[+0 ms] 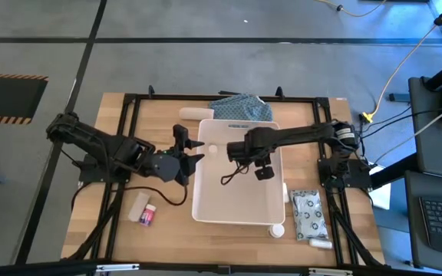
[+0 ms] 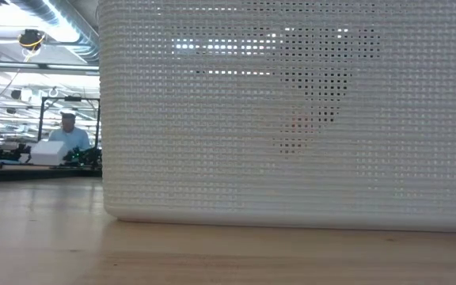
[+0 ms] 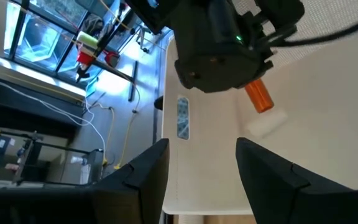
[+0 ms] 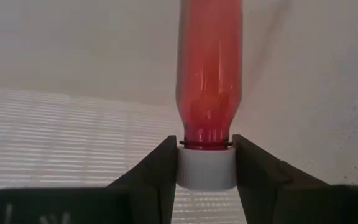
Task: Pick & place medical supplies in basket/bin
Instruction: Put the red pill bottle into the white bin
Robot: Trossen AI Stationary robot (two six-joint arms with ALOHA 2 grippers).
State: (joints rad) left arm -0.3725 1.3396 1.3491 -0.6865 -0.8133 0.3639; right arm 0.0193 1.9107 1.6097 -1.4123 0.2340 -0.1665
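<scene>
The right hand (image 4: 205,167) is inside the white tub (image 1: 236,207), over its upper part, and it is clamped on the white cap of an orange-red bottle (image 4: 208,74). In the right wrist view the two fingers (image 4: 159,168) press the cap from both sides, and the bottle points away from the hand toward the tub wall. In the left wrist view the same bottle shows as an orange piece under the right hand, close above a small white item (image 3: 263,123) that lies on the tub floor.

The left hand (image 3: 201,163) is just beside the left wall of the tub, above the wooden worktop (image 1: 167,230), and its fingers are apart with nothing between them.

Outside the tub, a flat grey patterned pouch (image 1: 308,214) lies on the worktop at the right of it. A small white bottle (image 1: 277,229) is near the tub's lower right corner. At the left there is a pink-labelled bottle (image 1: 146,215) beside a white box (image 1: 136,205). A white roll (image 1: 196,113) and a blue-green cloth (image 1: 242,108) lie at the far edge of the tub.

In the low view the perforated tub wall fills almost everything, and a person (image 2: 69,133) is far behind in the room.
</scene>
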